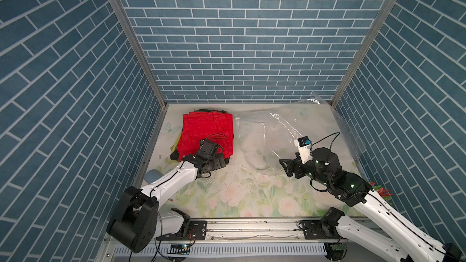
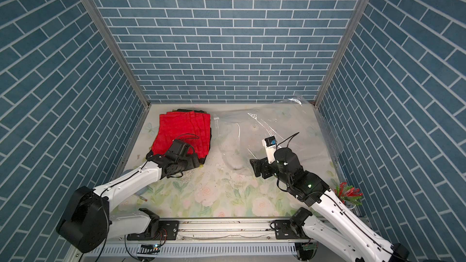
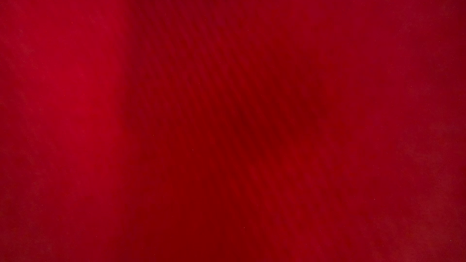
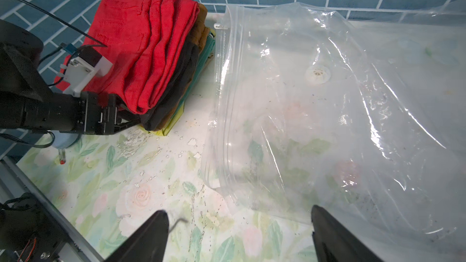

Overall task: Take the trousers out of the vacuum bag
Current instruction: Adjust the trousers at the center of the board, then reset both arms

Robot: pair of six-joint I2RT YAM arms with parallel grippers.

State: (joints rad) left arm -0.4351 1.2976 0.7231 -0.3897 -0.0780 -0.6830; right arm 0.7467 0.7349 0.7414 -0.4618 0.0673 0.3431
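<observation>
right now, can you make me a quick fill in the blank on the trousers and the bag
The top layer of the trousers is ___.
The trousers lie ___ the vacuum bag, stacked beside its zip strip.
The right gripper is ___, nothing between its fingers.
Missing: red; outside; open.

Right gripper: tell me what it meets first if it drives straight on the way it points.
Probably the bag: its near zip-strip corner lies on the table just ahead of the right gripper, jaws open. Depth is unclear; if tilted down, it could touch the table first.
</observation>
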